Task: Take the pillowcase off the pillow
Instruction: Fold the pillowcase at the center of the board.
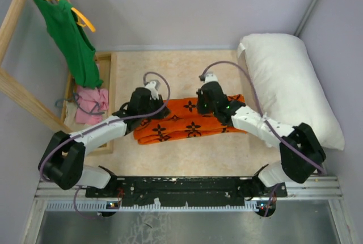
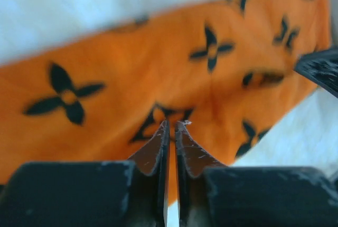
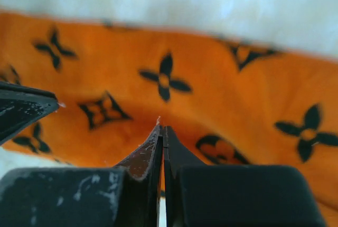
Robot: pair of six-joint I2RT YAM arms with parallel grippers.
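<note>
**Orange pillowcase off the pillow, both arms down on it**

Far left there's a green tank top [image 1: 71,37] on a hanger, with a pink cloth [image 1: 91,103] below it. The left fingers [image 2: 158,148] are nearly pressed together, just a sliver between them, tips right at the pillowcase [image 1: 190,125]. It lies folded flat mid-desk [image 1: 187,68]. The right fingers [image 3: 148,150] are squeezed tight, tips on the same fabric. Honestly can't tell if either has cloth caught. The bare white pillow [image 1: 289,85] sits at the right edge.
</note>
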